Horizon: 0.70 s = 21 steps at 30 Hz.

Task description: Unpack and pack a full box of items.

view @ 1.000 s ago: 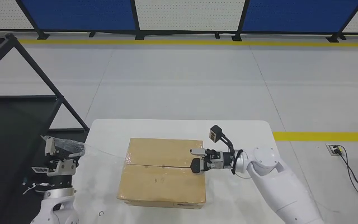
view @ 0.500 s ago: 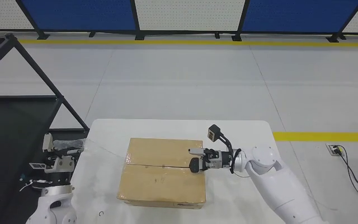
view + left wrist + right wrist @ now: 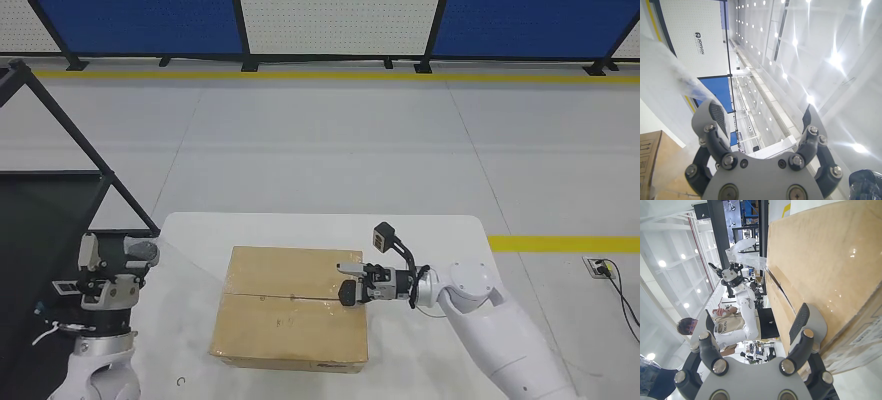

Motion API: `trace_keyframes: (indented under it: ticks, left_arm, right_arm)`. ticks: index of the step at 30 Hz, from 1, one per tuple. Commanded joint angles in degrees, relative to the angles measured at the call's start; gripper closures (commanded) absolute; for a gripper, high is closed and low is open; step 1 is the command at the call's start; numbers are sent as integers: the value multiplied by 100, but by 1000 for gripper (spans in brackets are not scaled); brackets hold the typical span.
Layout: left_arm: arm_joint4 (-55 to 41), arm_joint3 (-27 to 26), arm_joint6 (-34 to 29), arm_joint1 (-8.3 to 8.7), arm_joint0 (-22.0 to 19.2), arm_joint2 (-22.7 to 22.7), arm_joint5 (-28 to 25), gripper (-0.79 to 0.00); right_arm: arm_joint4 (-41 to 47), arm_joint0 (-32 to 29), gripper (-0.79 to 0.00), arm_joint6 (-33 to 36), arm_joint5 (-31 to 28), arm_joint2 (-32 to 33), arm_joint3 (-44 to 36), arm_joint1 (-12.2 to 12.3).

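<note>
Right end effector, open and empty, rests on box mid-frame, likely steadying it; left end effector, wide open, trails stuck tape.

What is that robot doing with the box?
It is stripping clear tape off a cardboard box on the table. The right gripper is open, with one finger resting on the box's top beside the seam. The left gripper, out past the box's other side, is open too; the peeled tape clings to one finger and stretches back to the box. The flaps are not yet lifted.
</note>
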Motion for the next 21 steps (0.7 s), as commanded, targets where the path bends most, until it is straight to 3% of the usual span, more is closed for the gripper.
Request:
trace_keyframes:
  ticks: [1, 21]
  left_arm:
    - [28, -104, -22, -13, -4, 53, 9, -785]
    - [629, -681, -278, -122, 59, 595, -65, -785]
  right_arm:
    - [1, 6, -785, 8, -10, -5, 23, -5]
    - [6, -26, -785, -36, -74, 58, 98, -16]
